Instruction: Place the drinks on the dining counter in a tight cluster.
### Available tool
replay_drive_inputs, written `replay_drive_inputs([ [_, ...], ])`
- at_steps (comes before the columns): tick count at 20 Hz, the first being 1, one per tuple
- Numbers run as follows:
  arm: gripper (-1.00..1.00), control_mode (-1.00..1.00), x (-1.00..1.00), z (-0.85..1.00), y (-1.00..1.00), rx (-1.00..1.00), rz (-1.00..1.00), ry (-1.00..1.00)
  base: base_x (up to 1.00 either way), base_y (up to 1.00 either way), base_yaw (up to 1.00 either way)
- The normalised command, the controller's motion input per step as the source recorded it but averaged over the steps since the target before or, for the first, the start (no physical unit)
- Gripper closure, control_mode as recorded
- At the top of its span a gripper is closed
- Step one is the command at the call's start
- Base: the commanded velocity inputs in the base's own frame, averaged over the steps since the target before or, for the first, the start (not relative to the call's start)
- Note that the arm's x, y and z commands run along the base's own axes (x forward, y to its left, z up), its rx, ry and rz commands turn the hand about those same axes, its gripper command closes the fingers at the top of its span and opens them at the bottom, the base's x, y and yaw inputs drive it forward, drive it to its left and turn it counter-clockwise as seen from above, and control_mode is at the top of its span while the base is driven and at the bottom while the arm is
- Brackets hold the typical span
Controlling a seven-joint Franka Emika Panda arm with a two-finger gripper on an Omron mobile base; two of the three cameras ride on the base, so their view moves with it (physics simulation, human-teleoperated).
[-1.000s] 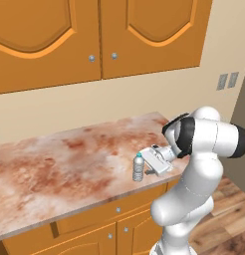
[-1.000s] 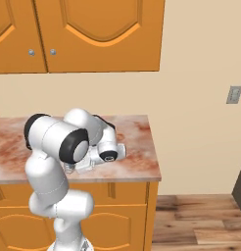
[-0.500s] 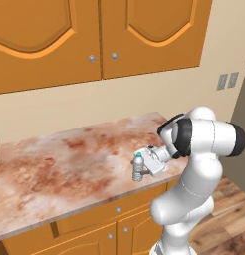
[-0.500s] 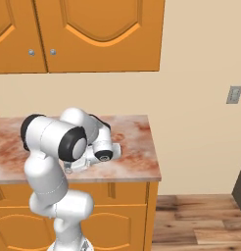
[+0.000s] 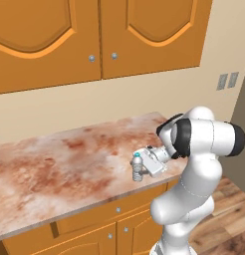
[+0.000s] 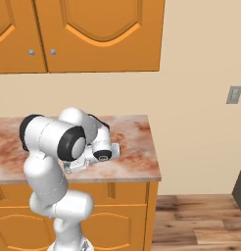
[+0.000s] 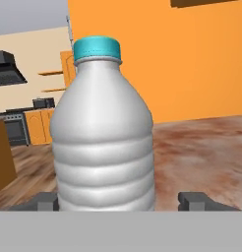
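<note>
Water bottle (image 7: 102, 142): pale translucent-looking plastic, smooth with moulded horizontal ribs around the lower body, soft satin sheen; cap (image 7: 97, 49) teal-blue plastic, finely ridged rim, matt. Counter (image 5: 69, 164): reddish-brown marbled stone top, mottled with cream patches, polished and smooth, low gloss. Counter base and drawers (image 5: 114, 219): orange wood, even flat finish, with small round metal-grey knobs (image 5: 118, 209). Wall cabinets (image 5: 94, 35): same orange wood, raised panel mouldings, smooth, grey metallic knobs (image 5: 92, 58). Arm (image 5: 204, 144): white glossy shell with dark matt joint bands. Fingers (image 7: 199, 199): dark grey, matt, plastic-like. Floor (image 6: 196, 220): brown wood planks with visible grain. Wall (image 6: 201, 59): plain beige, matt.
</note>
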Motion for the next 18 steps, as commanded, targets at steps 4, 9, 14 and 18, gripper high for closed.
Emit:
replay_drive_inputs([
  [4, 1.0, -1.0, 0.0, 0.0, 0.0, 0.0, 0.0, 0.0, 0.0, 0.0, 0.0],
  [9, 1.0, -1.0, -0.34, 0.35, -0.11, 0.03, -0.05, -0.02, 0.0, 0.0, 0.0],
  [14, 1.0, -1.0, -0.95, 0.98, -0.19, 0.13, -0.18, -0.02, 0.0, 0.0, 0.0],
  [18, 1.0, -1.0, -1.0, 1.0, -0.02, 0.09, -0.19, 0.01, 0.0, 0.0, 0.0],
])
